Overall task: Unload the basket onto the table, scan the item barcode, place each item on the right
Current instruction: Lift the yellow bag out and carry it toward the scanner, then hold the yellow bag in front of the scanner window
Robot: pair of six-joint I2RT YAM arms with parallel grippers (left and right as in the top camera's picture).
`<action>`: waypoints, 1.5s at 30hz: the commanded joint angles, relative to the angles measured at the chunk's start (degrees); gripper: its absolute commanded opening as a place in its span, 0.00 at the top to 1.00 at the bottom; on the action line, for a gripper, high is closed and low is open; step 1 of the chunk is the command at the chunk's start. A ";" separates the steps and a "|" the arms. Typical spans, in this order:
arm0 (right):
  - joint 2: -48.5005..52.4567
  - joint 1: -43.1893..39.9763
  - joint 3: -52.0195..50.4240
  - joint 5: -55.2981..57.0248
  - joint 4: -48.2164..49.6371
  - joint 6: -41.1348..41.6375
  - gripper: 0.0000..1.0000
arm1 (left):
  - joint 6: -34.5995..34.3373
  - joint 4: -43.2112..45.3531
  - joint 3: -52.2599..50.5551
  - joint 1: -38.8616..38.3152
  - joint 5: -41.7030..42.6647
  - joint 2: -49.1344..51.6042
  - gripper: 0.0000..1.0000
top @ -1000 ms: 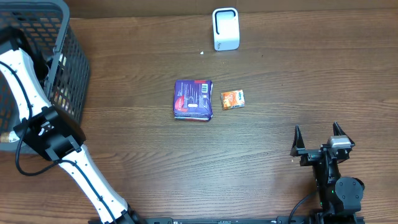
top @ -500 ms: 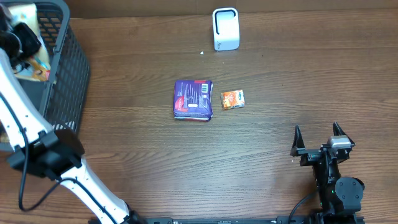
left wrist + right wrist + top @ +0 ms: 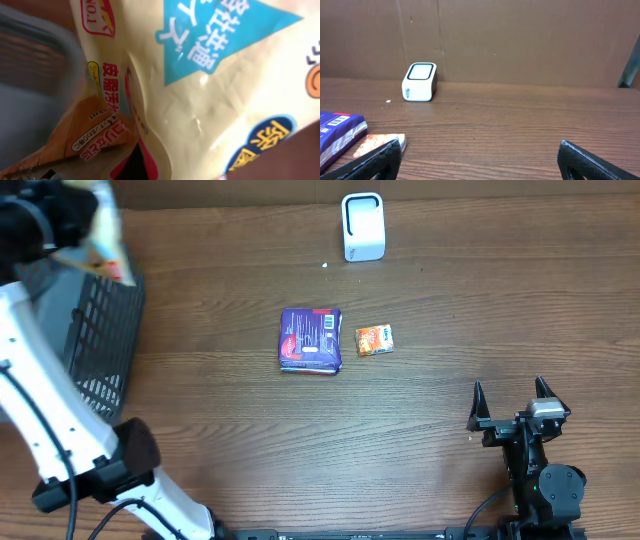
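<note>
Two claws were yours here, and only one held anything. Your left claw [image 3: 62,218] was up at the far left corner of the overhead view, above the dark mesh basket [image 3: 105,330]. It was closed on a cream packet [image 3: 106,238], which showed there only as a blur. In the left wrist view the packet filled nearly the whole frame, with a blue triangle, red lettering and an orange corner. You could not make out the fingers themselves there.

The white scanner [image 3: 363,227] stood upright at the far edge of the counter [image 3: 450,300], well apart from the packet. A purple pack [image 3: 311,340] lay flat near the middle of the counter. A small orange sachet [image 3: 374,340] lay just beside it on the right, not touching.

Your right claw [image 3: 510,395] sat low at the near right with its fingers spread wide and nothing between them. Its dark fingertips [image 3: 380,160] framed its own view of the scanner against a brown cardboard wall [image 3: 520,40].
</note>
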 commanded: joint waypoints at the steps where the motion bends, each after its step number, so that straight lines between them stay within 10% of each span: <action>1: -0.57 -0.04 -0.61 0.33 0.37 0.35 0.00 | 1.90 -1.57 0.63 -6.86 4.96 0.22 0.96; 25: -0.57 -0.04 -0.61 0.33 0.37 0.35 0.00 | -4.33 4.68 0.52 -51.12 5.38 26.67 0.96; 41: -0.57 -0.04 -0.61 0.33 0.37 0.35 0.00 | -14.12 8.72 0.52 -59.19 -0.37 36.48 0.96; 45: -0.57 -0.04 -0.61 0.33 0.37 0.35 0.00 | -14.10 8.63 0.52 -59.17 -0.94 36.54 0.72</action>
